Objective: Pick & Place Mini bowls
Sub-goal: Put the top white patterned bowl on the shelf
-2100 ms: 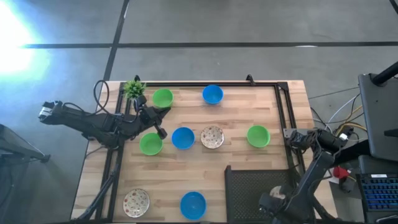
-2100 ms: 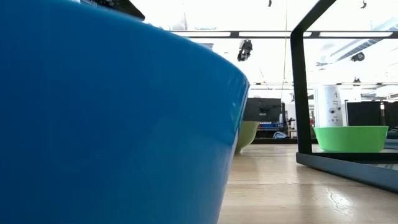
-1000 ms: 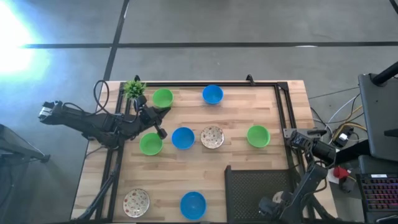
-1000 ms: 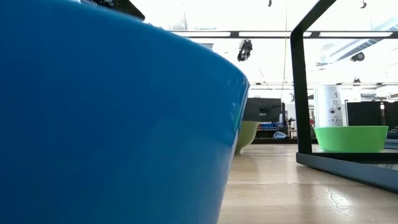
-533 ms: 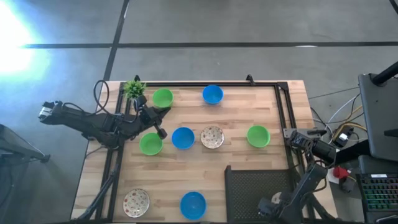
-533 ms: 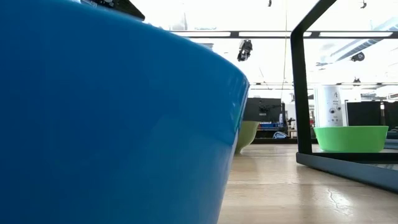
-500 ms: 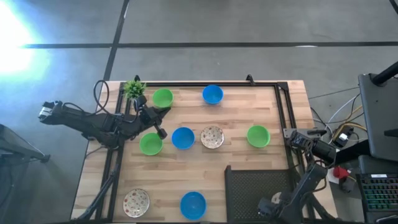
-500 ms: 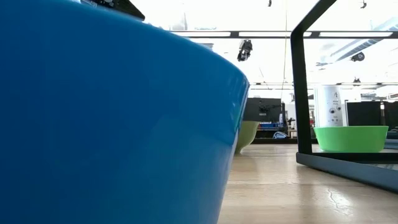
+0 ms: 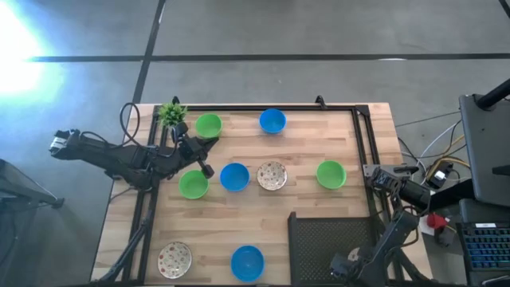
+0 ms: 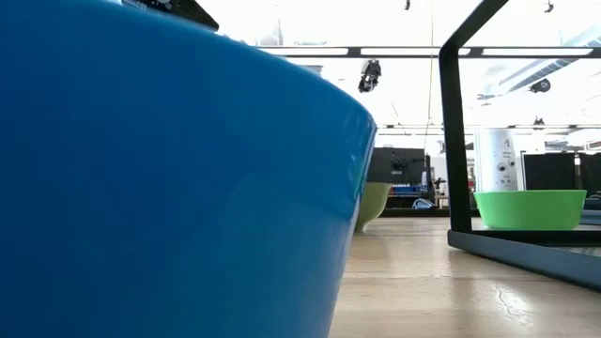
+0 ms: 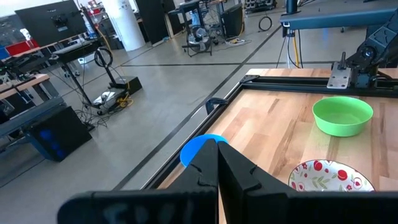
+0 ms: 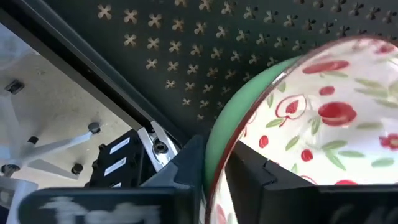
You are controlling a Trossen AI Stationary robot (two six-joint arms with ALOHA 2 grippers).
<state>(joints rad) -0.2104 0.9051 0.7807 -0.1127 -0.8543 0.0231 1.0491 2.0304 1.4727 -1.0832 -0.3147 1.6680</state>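
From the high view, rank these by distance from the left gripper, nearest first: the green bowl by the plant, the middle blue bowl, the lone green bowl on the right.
Left gripper:
1. Green bowl by the plant, at the table's far edge.
2. Middle blue bowl, just right of it.
3. Lone green bowl on the right, across the table.

A near blue bowl (image 10: pixel 169 178) blocks most of the low view.

On the table (image 9: pixel 319 215) you have three green bowls (image 9: pixel 209 125), three blue bowls (image 9: pixel 272 121) and two patterned white bowls (image 9: pixel 272 176) in the open. One more patterned bowl (image 12: pixel 323 137) shows in the right wrist view. There is one potted plant (image 9: pixel 170 113) and one perforated black tray (image 9: pixel 327 239).
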